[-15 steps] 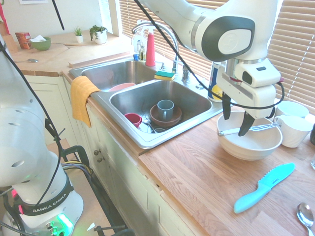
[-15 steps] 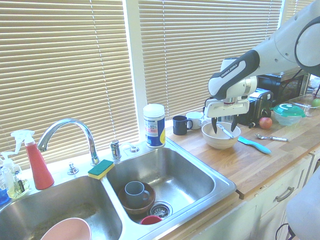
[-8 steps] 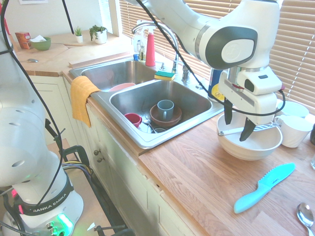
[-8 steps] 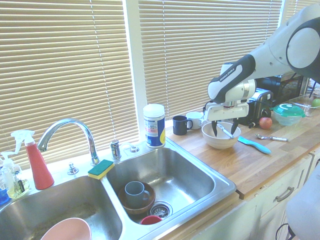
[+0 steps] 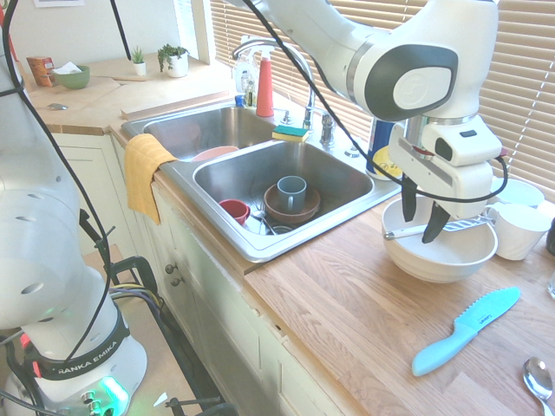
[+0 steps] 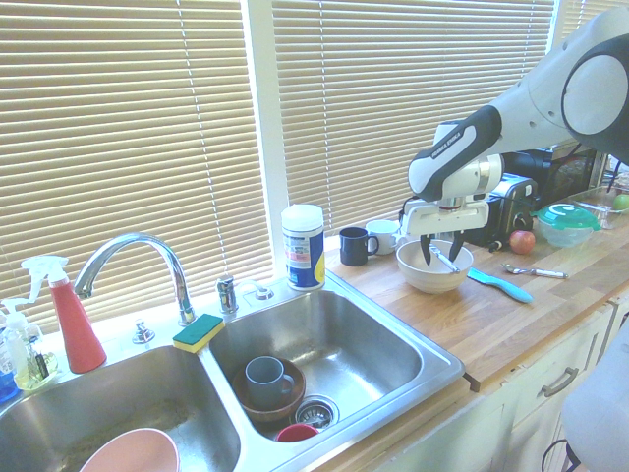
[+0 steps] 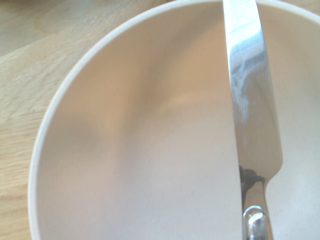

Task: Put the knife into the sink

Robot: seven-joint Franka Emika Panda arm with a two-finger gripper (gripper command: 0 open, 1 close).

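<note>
The knife (image 5: 451, 226) is slim shiny metal and lies across the rim of a cream bowl (image 5: 438, 257) on the wooden counter, right of the sink (image 5: 260, 247). My gripper (image 5: 418, 229) reaches down into the bowl, one finger on each side of the knife's near half, with a gap still showing between them. From the other side, the gripper (image 6: 439, 258) stands over the same bowl (image 6: 432, 279), well right of the sink (image 6: 432, 359). In the wrist view the knife's blade (image 7: 250, 100) crosses the bowl's inside (image 7: 140, 150) from close by.
A teal plastic knife (image 5: 464, 329) and a spoon (image 5: 539, 380) lie on the counter in front of the bowl, with white mugs (image 5: 520, 230) beside it. The near basin holds a brown bowl with a grey mug (image 5: 290, 198) and a red cup (image 5: 234, 211). A yellow cloth (image 5: 143, 169) hangs over the sink's edge.
The gripper has hardly moved, and its fingers have drawn closer together around the knife. The knife has not moved.
</note>
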